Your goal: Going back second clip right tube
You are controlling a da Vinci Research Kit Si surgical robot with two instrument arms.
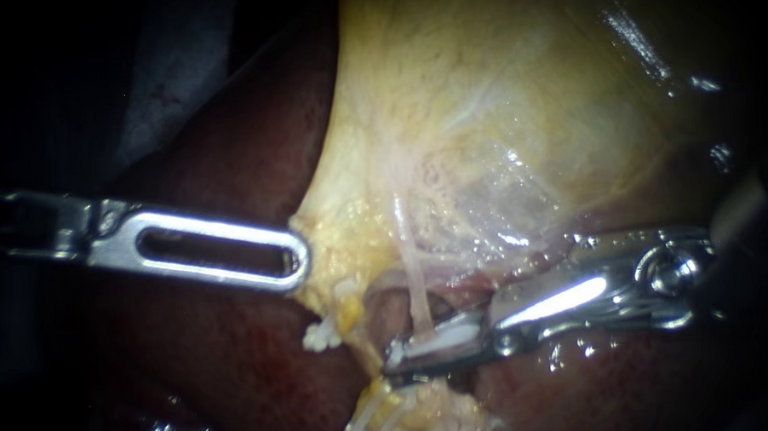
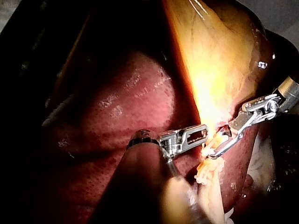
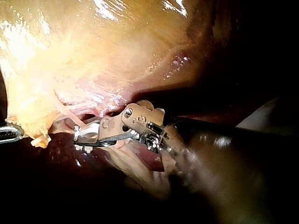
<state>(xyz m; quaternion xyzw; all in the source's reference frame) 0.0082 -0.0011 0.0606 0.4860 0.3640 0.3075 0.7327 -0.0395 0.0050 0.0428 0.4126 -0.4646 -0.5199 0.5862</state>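
Where the scene comes nearest, pale tufts (image 1: 375,412) fray out, and I cannot tell whether any of them is a clip. Just beyond, the right instrument (image 1: 399,356) reaches in from the right, jaws closed on one white clip (image 1: 448,334) set across the foot of the tube (image 1: 413,278). One tube shows plainly. It looks thin, wet, soft and likely to tear if tugged, so hold it only through that clip, never sideways. Left of it, the left instrument (image 1: 294,261), jaws together, pinches the gallbladder (image 1: 482,110) at its yellow edge. Two instruments, one sure clip. Farthest off, dark liver (image 1: 229,161).
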